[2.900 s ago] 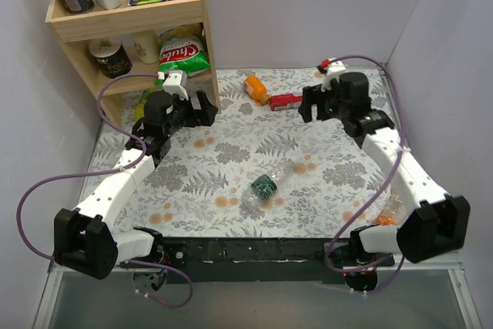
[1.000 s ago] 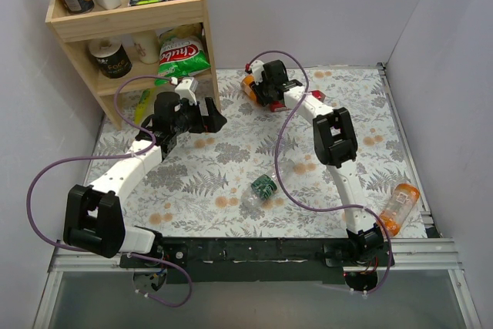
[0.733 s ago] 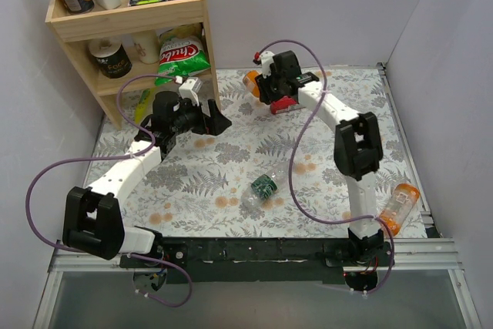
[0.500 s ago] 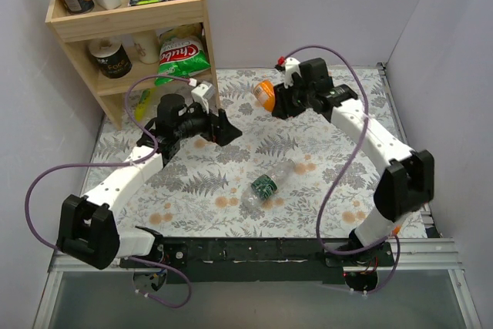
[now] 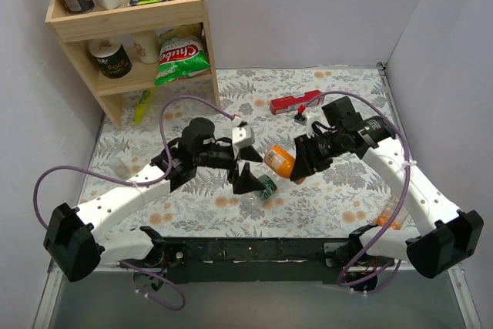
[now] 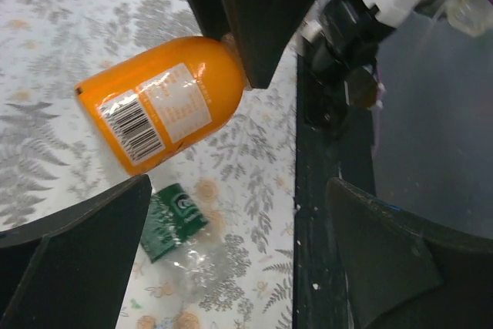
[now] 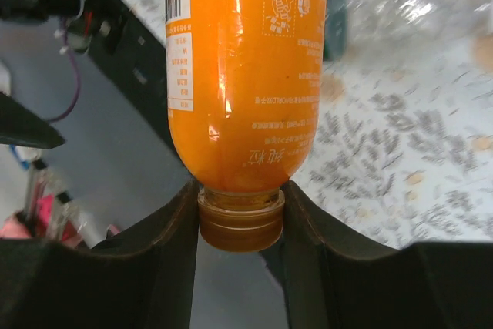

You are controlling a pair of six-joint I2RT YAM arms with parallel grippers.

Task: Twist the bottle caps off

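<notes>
My right gripper (image 7: 240,225) is shut on the orange cap (image 7: 240,221) of the short orange bottle (image 7: 243,67), which hangs in the air over the middle of the table (image 5: 279,161). The cap is partly hidden in the top view. My left gripper (image 5: 248,164) stands open just left of that bottle's base, touching nothing. In the left wrist view the orange bottle (image 6: 162,121) is ahead of the open left gripper (image 6: 239,260). A clear green-labelled bottle (image 5: 266,186) lies on the mat under them, also showing as a green label (image 6: 173,221).
A red box (image 5: 295,102) lies at the back of the floral mat (image 5: 192,113). A slim orange bottle (image 5: 389,215) lies at the front right, partly behind my right arm. The wooden shelf (image 5: 131,21) with cans and snack bags stands at the back left.
My right gripper took the short orange bottle from the back of the table and carried it to the middle. My left arm swung in towards it with its jaws open.
</notes>
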